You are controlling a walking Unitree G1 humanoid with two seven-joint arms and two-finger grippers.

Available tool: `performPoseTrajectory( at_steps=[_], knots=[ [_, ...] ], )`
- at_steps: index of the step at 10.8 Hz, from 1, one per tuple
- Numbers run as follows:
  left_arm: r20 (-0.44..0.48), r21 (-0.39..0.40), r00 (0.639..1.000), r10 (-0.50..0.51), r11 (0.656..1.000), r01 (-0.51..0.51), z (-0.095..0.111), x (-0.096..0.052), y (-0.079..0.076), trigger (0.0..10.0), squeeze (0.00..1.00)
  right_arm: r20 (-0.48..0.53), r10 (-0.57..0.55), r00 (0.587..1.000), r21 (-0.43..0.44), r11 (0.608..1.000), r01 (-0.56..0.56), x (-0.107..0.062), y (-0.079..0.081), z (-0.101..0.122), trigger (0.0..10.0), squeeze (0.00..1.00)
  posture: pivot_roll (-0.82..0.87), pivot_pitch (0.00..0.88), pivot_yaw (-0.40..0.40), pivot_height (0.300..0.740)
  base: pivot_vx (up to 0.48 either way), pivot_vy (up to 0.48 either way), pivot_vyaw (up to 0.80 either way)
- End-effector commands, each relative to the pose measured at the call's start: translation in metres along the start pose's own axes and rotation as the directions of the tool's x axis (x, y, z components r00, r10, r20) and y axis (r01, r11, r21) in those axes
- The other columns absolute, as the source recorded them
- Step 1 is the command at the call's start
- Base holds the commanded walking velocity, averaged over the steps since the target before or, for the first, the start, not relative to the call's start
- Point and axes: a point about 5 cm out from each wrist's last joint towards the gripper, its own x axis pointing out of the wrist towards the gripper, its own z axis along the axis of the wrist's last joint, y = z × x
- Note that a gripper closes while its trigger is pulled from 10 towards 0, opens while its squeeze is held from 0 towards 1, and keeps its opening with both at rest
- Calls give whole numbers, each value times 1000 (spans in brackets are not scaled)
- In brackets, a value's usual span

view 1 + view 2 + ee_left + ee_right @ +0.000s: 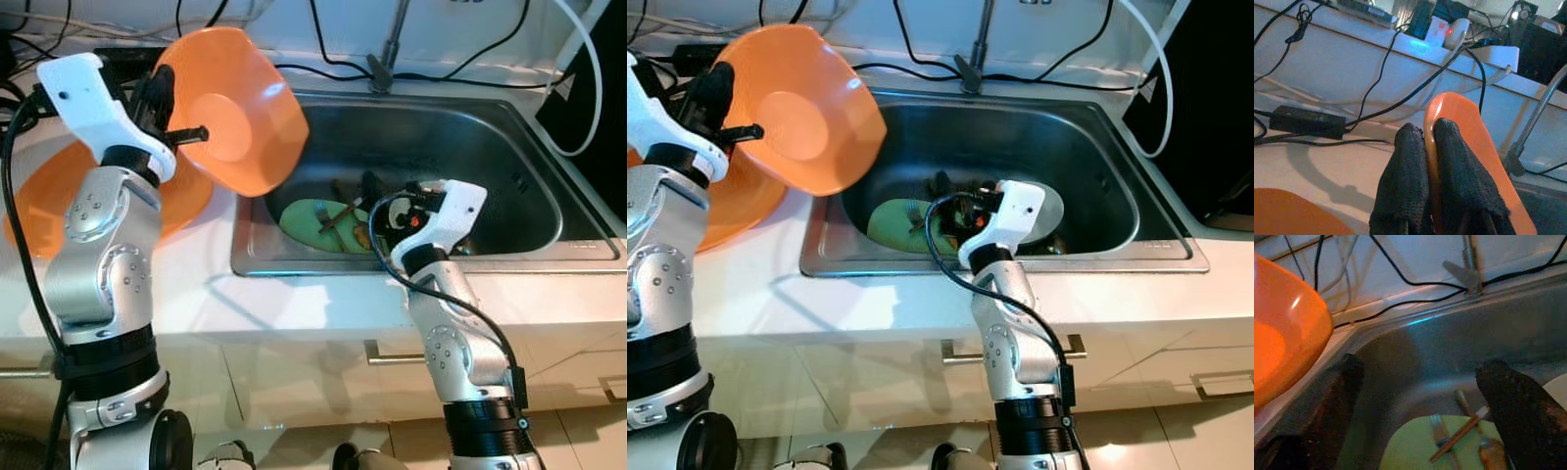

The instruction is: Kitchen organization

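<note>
My left gripper point(179, 114) is shut on the rim of an orange bowl point(235, 108), holding it tilted in the air over the counter at the sink's left edge. In the left wrist view both fingers point(1410, 161) pinch the bowl's rim point(1464, 122). A second orange dish point(59, 191) lies on the counter below it. My right gripper point(1420, 369) hangs open above the steel sink point(460, 137), near its front wall. Under it a green plate point(1459, 445) carries a fork, chopsticks and a spoon. A white plate point(1053, 211) lies beside it, partly hidden by my right wrist.
The faucet point(392, 44) rises behind the sink. Black cables point(490, 49) and a power adapter point(1305, 120) run along the back wall. A black object point(588, 88) stands at the right. White counter point(196, 284) fronts the sink, with drawers below.
</note>
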Motion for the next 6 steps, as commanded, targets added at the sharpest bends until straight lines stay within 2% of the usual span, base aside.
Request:
performPoseTrajectory(
  at_steps=[1,5,6],
  knots=[
    [38,12,999,-32,999,32,4,0,-8,10000,0,4,27,1000,77,997,-27,-1,9,2,10000,1000,77,81,-61,740,0,0,0],
    [45,11,997,-60,998,59,1,0,-16,10000,0,-14,80,997,178,981,-77,0,15,5,10000,1000,76,83,-66,740,0,0,0],
    [44,0,996,-77,997,77,-2,0,-21,10000,0,-19,106,994,245,964,-98,1,19,8,10000,0,76,83,-65,740,0,0,0]
  ],
)
